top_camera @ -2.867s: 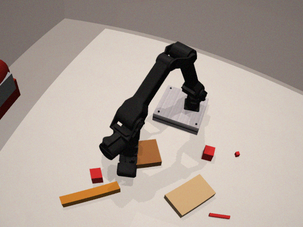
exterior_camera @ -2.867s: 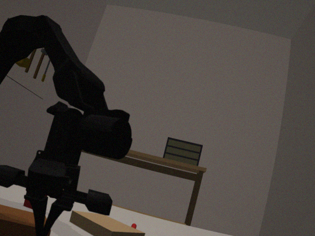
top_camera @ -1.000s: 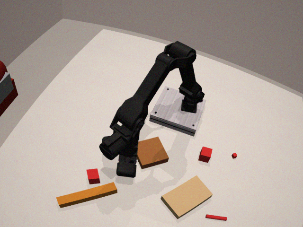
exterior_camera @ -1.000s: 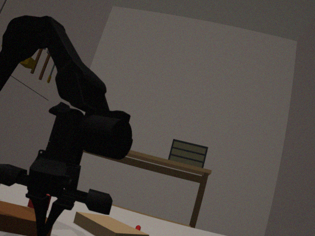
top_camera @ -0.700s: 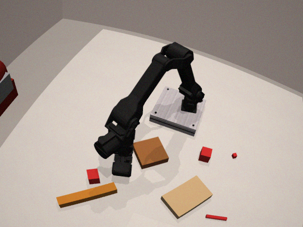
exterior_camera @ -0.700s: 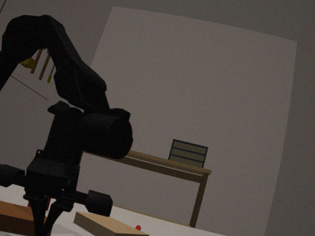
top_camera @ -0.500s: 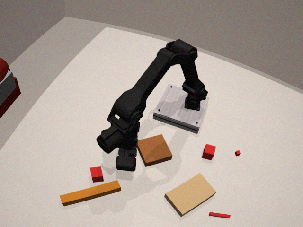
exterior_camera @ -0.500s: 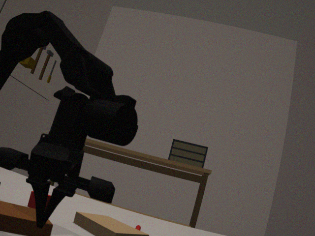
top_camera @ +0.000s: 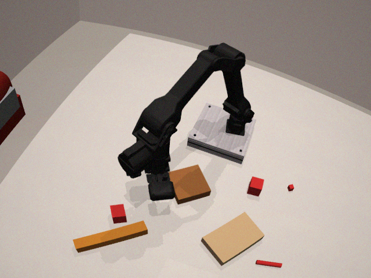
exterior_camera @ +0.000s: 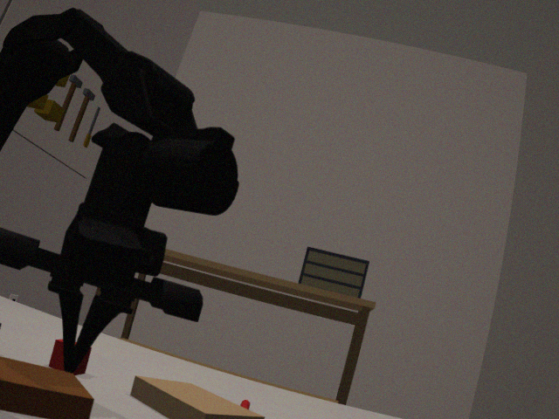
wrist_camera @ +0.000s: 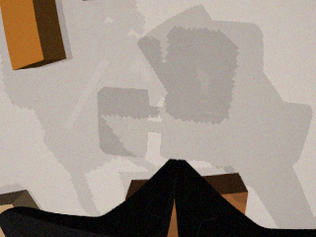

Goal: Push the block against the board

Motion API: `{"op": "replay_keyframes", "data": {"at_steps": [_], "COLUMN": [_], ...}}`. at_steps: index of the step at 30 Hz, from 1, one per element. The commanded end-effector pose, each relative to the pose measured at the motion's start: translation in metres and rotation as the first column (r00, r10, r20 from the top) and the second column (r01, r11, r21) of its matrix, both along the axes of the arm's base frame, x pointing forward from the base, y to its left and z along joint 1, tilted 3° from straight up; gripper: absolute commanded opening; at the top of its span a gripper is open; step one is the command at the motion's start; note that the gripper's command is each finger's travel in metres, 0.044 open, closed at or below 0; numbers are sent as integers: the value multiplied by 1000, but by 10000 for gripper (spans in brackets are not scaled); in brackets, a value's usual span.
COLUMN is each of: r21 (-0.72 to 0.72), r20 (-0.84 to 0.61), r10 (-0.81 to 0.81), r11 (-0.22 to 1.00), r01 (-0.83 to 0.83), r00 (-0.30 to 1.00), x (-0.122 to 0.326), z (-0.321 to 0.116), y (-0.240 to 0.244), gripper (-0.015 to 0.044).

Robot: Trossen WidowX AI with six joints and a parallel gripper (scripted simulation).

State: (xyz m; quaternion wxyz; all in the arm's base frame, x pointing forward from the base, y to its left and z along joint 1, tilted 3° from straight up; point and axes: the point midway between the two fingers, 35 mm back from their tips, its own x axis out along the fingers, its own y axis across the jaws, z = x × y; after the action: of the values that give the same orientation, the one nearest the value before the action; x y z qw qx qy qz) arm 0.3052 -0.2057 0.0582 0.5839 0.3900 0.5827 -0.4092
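The brown square block (top_camera: pixel 191 180) (exterior_camera: pixel 40 396) (wrist_camera: pixel 238 199) lies flat, partly hidden behind my hand and fingers. The light tan rectangular board (top_camera: pixel 233 237) (exterior_camera: pixel 189 396) lies flat, and its corner shows in the wrist view (wrist_camera: pixel 24 198). A clear gap separates the two, and their sides are turned at different angles. My gripper (exterior_camera: pixel 71 369) (wrist_camera: pixel 177 166) is shut and empty, pointing down. It is by the block's side away from the red cube at the right of the top view. The tips look raised; their exact height is unclear, and my hand hides them in the top view.
An orange bar (top_camera: pixel 111 236) (wrist_camera: pixel 25 32) and a red cube (top_camera: pixel 118 212) lie at the left. Another red cube (top_camera: pixel 255 186) (exterior_camera: pixel 56 358) and a tiny red cube (top_camera: pixel 290 187) lie at the right. A red rod (top_camera: pixel 268 263) (exterior_camera: pixel 244 403) lies beside the board.
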Motion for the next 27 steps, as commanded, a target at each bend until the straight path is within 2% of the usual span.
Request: {"op": "replay_keyframes", "data": {"at_steps": [1, 13, 27], "r21": [1, 10, 25], "r20": [-1, -11, -16], "r10": [105, 496, 842], "r11": [994, 868, 539], "r01": [-105, -496, -842], "r00": [994, 868, 539], "x": [-8, -33, -62], "z": [2, 3, 3], "y": [-1, 0, 3], "gripper": [0, 0, 0]}}
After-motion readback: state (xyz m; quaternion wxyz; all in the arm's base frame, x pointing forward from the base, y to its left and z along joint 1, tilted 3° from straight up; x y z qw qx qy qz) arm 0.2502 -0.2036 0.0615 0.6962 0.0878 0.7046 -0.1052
